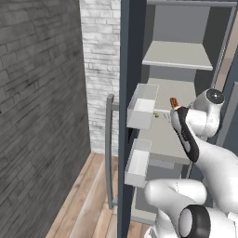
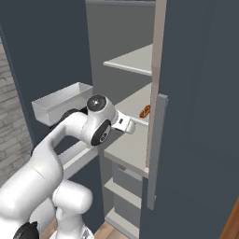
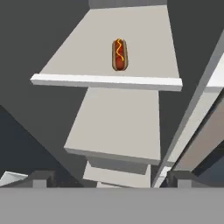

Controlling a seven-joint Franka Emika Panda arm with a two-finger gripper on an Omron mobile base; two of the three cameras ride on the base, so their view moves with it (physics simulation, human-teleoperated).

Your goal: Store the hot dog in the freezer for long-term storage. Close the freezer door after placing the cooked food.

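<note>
The hot dog (image 3: 119,54) lies alone on a middle shelf (image 3: 144,48) inside the freezer (image 2: 128,60), the hand (image 3: 107,177) spread wide and empty, so the arm should clear the shelves before swinging the freezer door (image 1: 124,93) shut.

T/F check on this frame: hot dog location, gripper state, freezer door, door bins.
1. The hot dog lies on a light grey freezer shelf. True.
2. The gripper is shut on the hot dog. False: its jaws stand open and apart from it.
3. The freezer door is closed. False: it stands open, inner face showing.
4. White bins hang on the door's inner face. True.
5. The hot dog sits in a door bin. False: it is on the shelf.
</note>
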